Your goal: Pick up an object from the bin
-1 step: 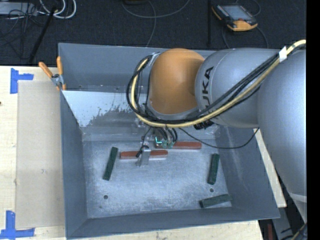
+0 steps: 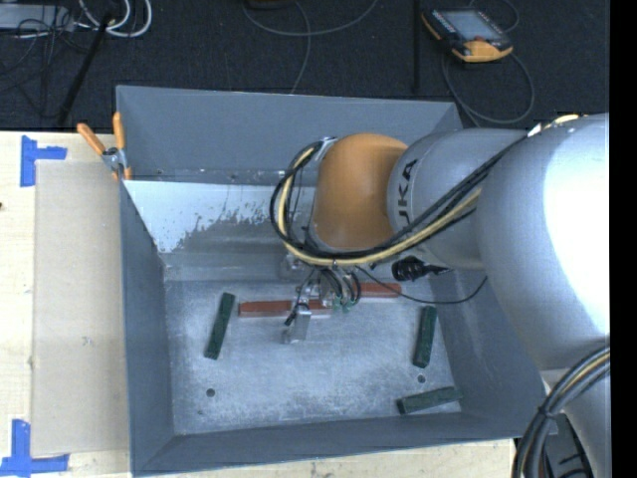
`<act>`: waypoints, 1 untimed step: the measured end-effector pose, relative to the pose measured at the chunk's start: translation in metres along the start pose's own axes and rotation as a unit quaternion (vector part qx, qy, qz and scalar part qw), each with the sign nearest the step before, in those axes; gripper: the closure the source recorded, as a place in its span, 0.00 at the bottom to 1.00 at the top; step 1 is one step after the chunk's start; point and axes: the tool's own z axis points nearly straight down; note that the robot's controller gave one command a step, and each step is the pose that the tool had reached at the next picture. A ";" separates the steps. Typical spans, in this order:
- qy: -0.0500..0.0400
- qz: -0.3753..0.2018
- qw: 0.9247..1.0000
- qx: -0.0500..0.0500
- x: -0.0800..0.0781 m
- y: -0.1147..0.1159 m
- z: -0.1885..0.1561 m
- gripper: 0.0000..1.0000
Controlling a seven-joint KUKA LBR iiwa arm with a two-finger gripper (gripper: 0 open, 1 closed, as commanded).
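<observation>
The silver arm [image 2: 537,217] is closest to the lens and takes up the right side. Its orange cover [image 2: 358,192] and looped cables [image 2: 289,217] hang over the middle of the grey bin [image 2: 199,137]. Below the cover the pincer [image 2: 297,322] is down at the bin's floor, on or right beside a flat red-brown bar [image 2: 261,308] that lies crosswise near the floor's centre. Whether the pincer is released or clenched cannot be told, nor whether it grips the bar. On the floor, one dark green bar [image 2: 428,401] lies by the near right corner. A second green bar [image 2: 425,337] lies just beyond it, and a third green bar [image 2: 219,326] lies well apart at the left.
</observation>
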 end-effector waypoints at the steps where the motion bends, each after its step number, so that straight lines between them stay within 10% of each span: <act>1: -0.004 0.000 1.000 -0.002 -0.002 0.002 -0.005 1.00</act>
